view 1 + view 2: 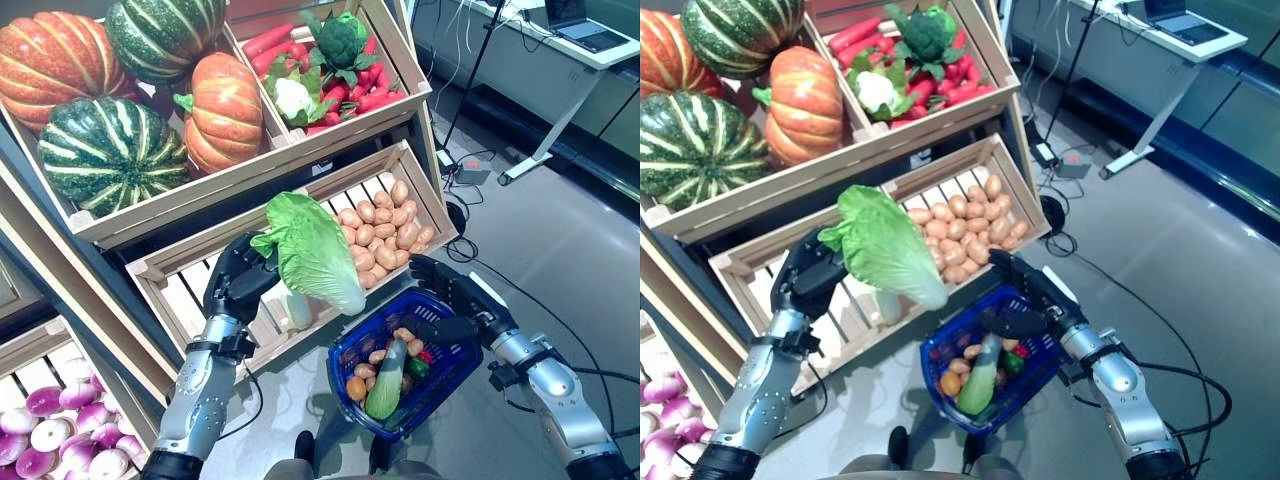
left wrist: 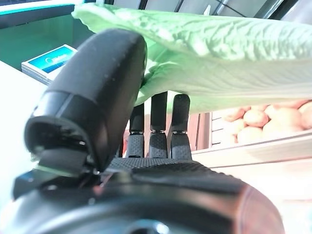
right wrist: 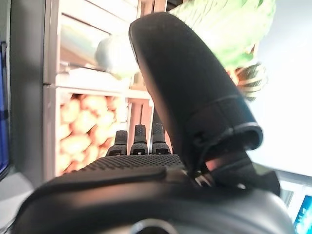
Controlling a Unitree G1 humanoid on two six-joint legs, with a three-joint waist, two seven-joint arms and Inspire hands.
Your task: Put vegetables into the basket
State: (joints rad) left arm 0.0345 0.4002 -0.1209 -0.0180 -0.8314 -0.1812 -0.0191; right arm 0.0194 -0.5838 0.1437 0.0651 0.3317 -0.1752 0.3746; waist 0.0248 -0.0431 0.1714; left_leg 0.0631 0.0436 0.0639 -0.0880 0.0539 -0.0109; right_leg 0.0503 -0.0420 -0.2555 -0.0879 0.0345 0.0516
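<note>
My left hand (image 1: pixel 238 277) is shut on the leafy end of a big pale-green cabbage (image 1: pixel 312 250), held in the air in front of the lower crate, its tip over the near rim of the blue basket (image 1: pixel 449 370). In the left wrist view the thumb (image 2: pixel 97 92) presses on the cabbage's leaves (image 2: pixel 219 48). My right hand (image 1: pixel 457 300) is open beside the basket's rim. In the basket lie a green squash (image 1: pixel 386 385), an orange and several small vegetables.
The lower wooden crate (image 1: pixel 160 272) holds potatoes (image 1: pixel 385 232) on its right and a pale vegetable (image 1: pixel 298 310) on its slats. Above are pumpkins (image 1: pixel 215 110) and a bin of carrots and broccoli (image 1: pixel 335 60). Purple onions (image 1: pixel 60 435) lie lower left. A desk (image 1: pixel 560 45) stands far right.
</note>
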